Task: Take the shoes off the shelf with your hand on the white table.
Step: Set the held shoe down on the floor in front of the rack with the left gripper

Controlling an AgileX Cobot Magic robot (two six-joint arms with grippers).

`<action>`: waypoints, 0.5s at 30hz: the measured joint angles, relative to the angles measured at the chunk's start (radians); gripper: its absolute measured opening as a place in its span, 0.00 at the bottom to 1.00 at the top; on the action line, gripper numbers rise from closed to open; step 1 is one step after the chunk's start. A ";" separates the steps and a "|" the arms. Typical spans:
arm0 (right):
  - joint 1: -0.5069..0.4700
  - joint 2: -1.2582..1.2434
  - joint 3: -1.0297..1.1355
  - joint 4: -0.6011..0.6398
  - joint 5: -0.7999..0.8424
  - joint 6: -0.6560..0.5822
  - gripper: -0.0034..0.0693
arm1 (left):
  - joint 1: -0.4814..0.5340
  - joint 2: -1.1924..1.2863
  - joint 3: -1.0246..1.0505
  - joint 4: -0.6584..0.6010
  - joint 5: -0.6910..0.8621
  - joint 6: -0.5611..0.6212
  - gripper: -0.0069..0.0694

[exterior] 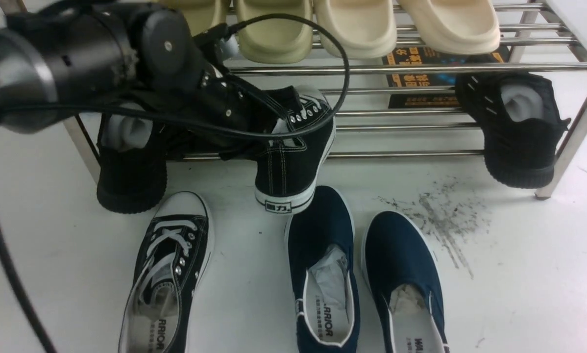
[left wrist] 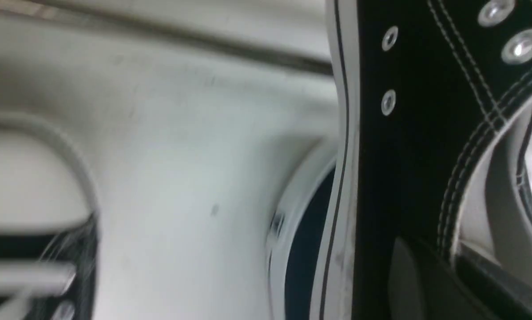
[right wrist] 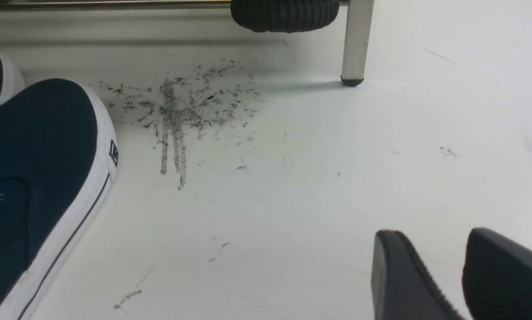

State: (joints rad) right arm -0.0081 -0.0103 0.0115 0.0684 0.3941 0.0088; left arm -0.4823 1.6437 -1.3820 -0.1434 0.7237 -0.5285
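**Left gripper clamped on the canvas sneaker at the shelf**

Farthest left, the left arm reaches toward 3 o'clock. Just beneath it, a black knit shoe [exterior: 132,171] hangs heel-down off the lower tier, no part of this job.

At 6 o'clock from that shoe, the matching sneaker [exterior: 168,274] lies flat on the tabletop [exterior: 528,274], toe toward the rack, so half the pair looks done.

Next across, the left gripper [exterior: 261,110] is closed tight at the mouth of the black canvas sneaker [exterior: 293,157]. It seems to pinch the side wall near the eyelets, though its fingers are mostly buried. That sneaker is held in the air, moving with the gripper, heel hanging down. That turns the collar toward the arm, which is likely why it was grabbed there.

At 5 o'clock from it, the navy slip-ons [exterior: 318,230] crowd the landing space. I'd guess the free patch beside the matching sneaker is the safer spot.

Further right come the scuff marks [exterior: 440,220], and at 1 o'clock from them a second knit shoe [exterior: 519,127].

The right gripper [right wrist: 430,238] shows only in its own wrist view, partly open and empty above bare tabletop, clear of the work.
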 joint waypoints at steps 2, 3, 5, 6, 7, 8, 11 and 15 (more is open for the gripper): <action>0.000 0.000 0.000 0.000 0.000 0.000 0.38 | 0.000 -0.052 0.000 0.015 0.061 0.014 0.11; 0.000 0.000 0.000 0.000 0.000 0.000 0.38 | 0.000 -0.070 0.000 0.022 0.082 0.020 0.11; 0.000 0.000 0.000 0.000 0.000 0.000 0.38 | 0.000 -0.106 0.000 0.032 0.133 0.027 0.11; 0.000 0.000 0.000 0.000 0.000 0.000 0.38 | 0.000 -0.117 0.000 0.036 0.152 0.029 0.11; 0.000 0.000 0.000 0.000 0.000 0.000 0.38 | 0.000 -0.130 0.000 0.042 0.173 0.029 0.11; 0.000 0.000 0.000 0.000 0.000 0.000 0.38 | 0.000 -0.152 0.000 0.050 0.223 0.029 0.11; 0.000 0.000 0.000 0.000 0.000 0.000 0.38 | -0.004 -0.201 0.019 0.063 0.299 0.029 0.11; 0.000 0.000 0.000 0.000 0.000 0.000 0.38 | -0.062 -0.280 0.135 0.119 0.268 -0.023 0.11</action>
State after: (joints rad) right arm -0.0081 -0.0103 0.0115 0.0684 0.3941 0.0088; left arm -0.5442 1.3638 -1.2474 -0.0241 0.9913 -0.5513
